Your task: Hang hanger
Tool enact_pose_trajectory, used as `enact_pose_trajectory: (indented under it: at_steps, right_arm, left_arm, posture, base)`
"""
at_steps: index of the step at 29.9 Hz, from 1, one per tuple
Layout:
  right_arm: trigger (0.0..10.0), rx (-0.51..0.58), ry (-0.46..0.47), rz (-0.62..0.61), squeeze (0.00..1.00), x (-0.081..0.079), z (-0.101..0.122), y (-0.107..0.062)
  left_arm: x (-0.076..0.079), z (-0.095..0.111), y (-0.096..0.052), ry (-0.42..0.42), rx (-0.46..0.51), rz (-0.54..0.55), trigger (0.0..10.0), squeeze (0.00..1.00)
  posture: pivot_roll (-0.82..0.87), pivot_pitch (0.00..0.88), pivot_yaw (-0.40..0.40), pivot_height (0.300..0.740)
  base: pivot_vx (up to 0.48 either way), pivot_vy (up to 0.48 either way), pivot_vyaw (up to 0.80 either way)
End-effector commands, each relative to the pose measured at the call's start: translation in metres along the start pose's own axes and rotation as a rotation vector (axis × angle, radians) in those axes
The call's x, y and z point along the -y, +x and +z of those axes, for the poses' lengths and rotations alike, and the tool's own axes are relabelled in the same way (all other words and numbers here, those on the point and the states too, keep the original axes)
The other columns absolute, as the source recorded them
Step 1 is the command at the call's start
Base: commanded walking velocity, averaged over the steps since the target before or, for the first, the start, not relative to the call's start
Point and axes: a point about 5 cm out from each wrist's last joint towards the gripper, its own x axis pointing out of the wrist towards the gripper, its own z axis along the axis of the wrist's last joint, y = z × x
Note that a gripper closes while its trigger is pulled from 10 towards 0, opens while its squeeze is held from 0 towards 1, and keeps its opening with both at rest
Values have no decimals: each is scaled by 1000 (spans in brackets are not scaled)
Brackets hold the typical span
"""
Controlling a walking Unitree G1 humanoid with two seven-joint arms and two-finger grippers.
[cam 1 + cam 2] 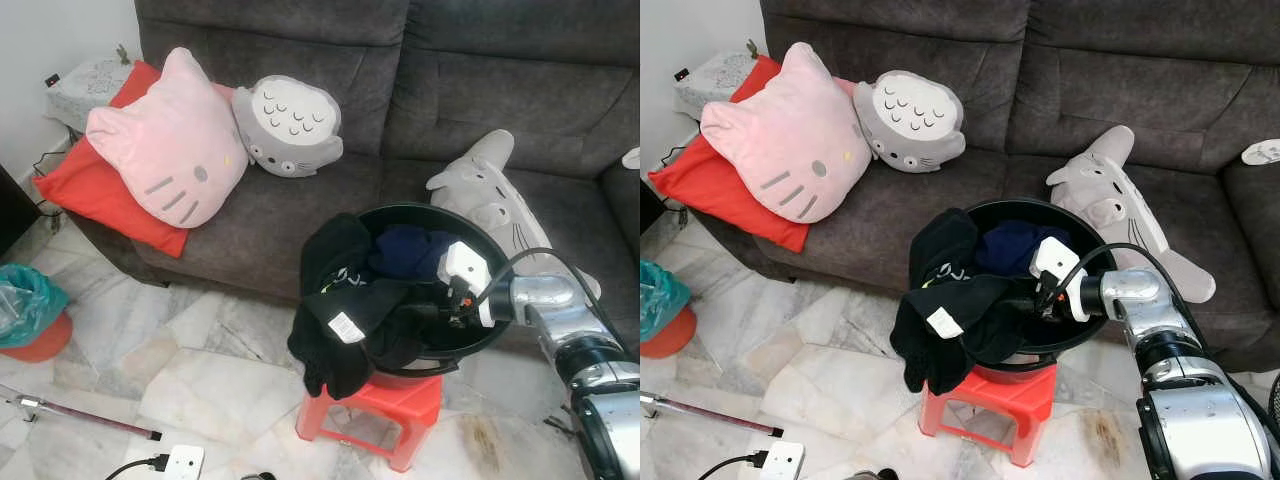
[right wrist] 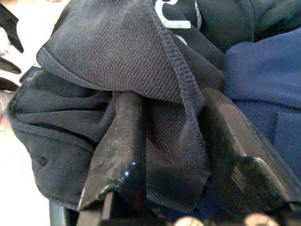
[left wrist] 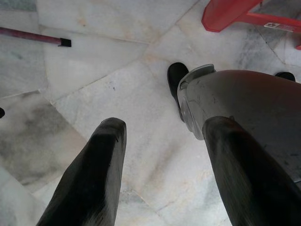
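Two black fingers (image 2: 124, 155) of the right pincer (image 2: 174, 160) stand open around dark clothing (image 1: 345, 315) at the basin's (image 1: 480, 345) 3 o'clock; left pincer (image 3: 164, 174) hangs released.

A pale marble-tiled floor (image 1: 200, 350) carries a small red plastic stool (image 1: 375, 405), and on the stool sits a round black plastic basin (image 1: 470, 345) heaped with dark clothes, one black garment (image 1: 340, 330) spilling over its rim. Also on the floor lie a white power strip (image 1: 180, 462) with a black cable, a thin dark-red rod (image 1: 90, 415), and an orange-red tub (image 1: 35, 335) holding a teal plastic bag.

Behind stands a dark grey fabric sofa (image 1: 420, 90). On its seat rest a red cushion (image 1: 90, 185), a pink cat-face pillow (image 1: 170, 140), a grey round owl-like plush (image 1: 290, 125) and a long grey plush animal (image 1: 490, 190).
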Motion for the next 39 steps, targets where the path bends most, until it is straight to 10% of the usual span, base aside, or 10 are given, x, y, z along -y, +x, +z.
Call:
enact_pose_trajectory:
  at_steps: [1, 34, 36, 39]
  right_arm:
    - [0, -9, -14, -11, 0, 2, 2, -1]
    - [0, 149, -35, -225, 0, 17, 26, 0]
    - [10000, 195, -59, -296, 0, 23, 38, -1]
    - [10000, 284, -106, -345, 0, 26, 56, 0]
  left_arm:
    - [2, -8, -1, -1, -25, -6, 10000, 0]
    - [4, -7, -1, -3, -21, -8, 10000, 0]
    - [3, -7, -1, -3, -22, -8, 10000, 0]
    - [3, -7, -1, 1, -23, -11, 10000, 0]
  posture:
    - [-60, 122, -4, 740]
    - [-66, 117, -8, 740]
    - [-72, 121, -5, 740]
    - [-74, 122, -2, 740]
  base:
    - [0, 0, 0]
    - [0, 0, 0]
    - [0, 0, 0]
    - [0, 0, 0]
